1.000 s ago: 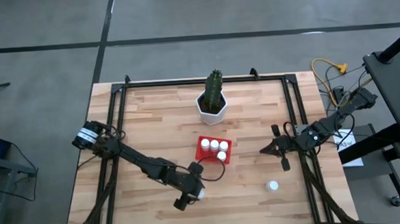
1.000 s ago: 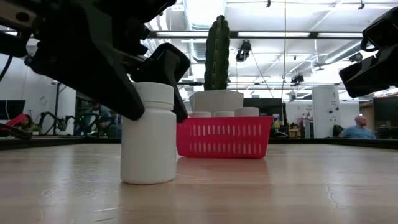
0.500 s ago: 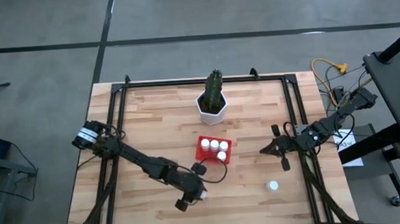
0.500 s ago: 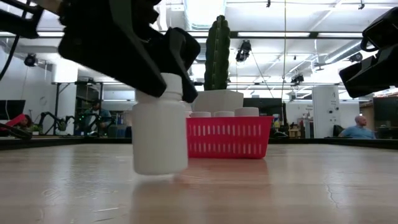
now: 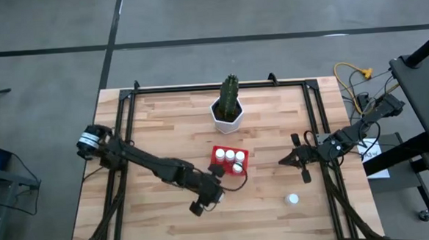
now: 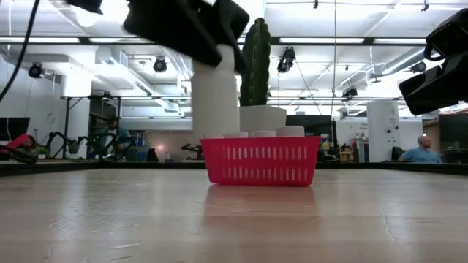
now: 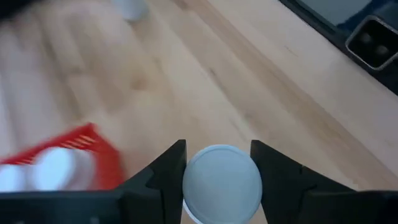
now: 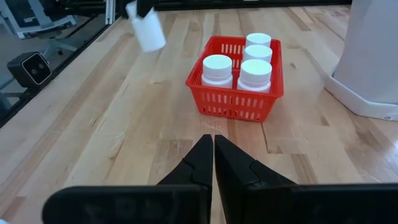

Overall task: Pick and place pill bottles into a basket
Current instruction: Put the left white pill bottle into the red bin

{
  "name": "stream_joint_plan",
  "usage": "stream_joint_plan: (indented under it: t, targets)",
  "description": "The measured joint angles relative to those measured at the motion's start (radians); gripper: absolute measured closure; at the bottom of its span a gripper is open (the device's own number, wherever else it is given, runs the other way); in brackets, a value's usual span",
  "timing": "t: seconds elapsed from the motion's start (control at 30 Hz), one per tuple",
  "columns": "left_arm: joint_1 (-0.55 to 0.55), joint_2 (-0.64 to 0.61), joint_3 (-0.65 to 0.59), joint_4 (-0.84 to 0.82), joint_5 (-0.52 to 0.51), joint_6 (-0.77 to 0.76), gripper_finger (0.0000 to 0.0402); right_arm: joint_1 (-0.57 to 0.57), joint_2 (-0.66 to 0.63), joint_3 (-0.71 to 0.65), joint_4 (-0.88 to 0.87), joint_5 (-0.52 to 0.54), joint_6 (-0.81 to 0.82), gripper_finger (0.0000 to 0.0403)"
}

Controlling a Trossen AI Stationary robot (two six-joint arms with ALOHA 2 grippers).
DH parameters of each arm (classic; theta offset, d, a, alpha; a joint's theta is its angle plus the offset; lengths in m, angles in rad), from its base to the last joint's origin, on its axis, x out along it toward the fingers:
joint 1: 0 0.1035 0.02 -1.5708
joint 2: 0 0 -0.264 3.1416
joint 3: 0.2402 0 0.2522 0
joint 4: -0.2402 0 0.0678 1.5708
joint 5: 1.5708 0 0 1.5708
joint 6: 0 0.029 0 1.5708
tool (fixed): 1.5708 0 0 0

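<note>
Bottles number four in the red basket point(image 5: 228, 160), their white caps point(image 8: 217, 65) showing above its low mesh wall, and the basket sits on the wooden desk point(image 5: 163, 130) just in front of the white pot point(image 5: 227, 115) with the green cactus point(image 5: 230, 94). The left gripper point(image 5: 210, 196) hangs above the desk near the basket's front left corner, its jaws closed on a fifth pill bottle point(image 7: 221, 181); the left wrist view shows the round cap pinched between the two dark fingers point(image 7: 163, 171), with a corner of the basket off to one side. From table height that held bottle point(image 6: 215, 95) is lifted clear of the wood, upright or nearly so, its base about level with the basket's rim. One more bottle point(image 5: 293, 200) stands alone on the desk well apart from the basket, toward the right front. The right gripper point(image 5: 296, 158) waits over the right side of the desk, near the rail, and its jaws are pressed together with nothing between them, pointed toward the basket.
</note>
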Motion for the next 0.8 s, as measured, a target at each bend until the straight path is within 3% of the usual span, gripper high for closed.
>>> stream_joint_plan:
  t: [0.33, 0.5, 0.8]
  targets:
    - [0.181, -0.084, -0.004, -0.022, -0.004, 0.092, 0.026, 0.0, 0.0, -0.003, 0.002, 0.0, -0.015, 0.0394]
    - [0.273, -0.089, -0.018, -0.009, 0.104, 0.093, 0.026, 0.0, 0.0, -0.003, 0.001, 0.0, -0.019, 0.0394]
    - [0.312, -0.088, -0.055, 0.011, 0.154, 0.092, 0.026, 0.0, 0.003, -0.003, 0.002, 0.0, -0.024, 0.0394]
